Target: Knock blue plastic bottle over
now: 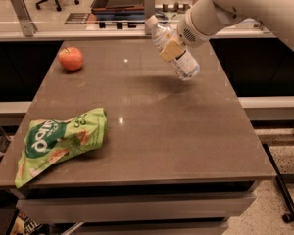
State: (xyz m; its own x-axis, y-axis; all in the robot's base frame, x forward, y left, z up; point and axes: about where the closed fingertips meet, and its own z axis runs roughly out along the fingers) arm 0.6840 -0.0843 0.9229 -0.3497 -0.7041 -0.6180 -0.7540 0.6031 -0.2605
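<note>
The blue plastic bottle (179,58) is a small clear bottle with a white cap and a white-and-blue label. It hangs above the far right part of the table (186,131), tilted with its cap toward the upper left. My gripper (170,49) comes in from the upper right on a white arm and is shut on the bottle's middle, with a tan finger pad (171,49) across the label.
A red apple (70,58) sits at the table's far left. A green chip bag (59,141) lies near the front left edge. A counter with a glass rail and a tray (120,1) runs behind the table.
</note>
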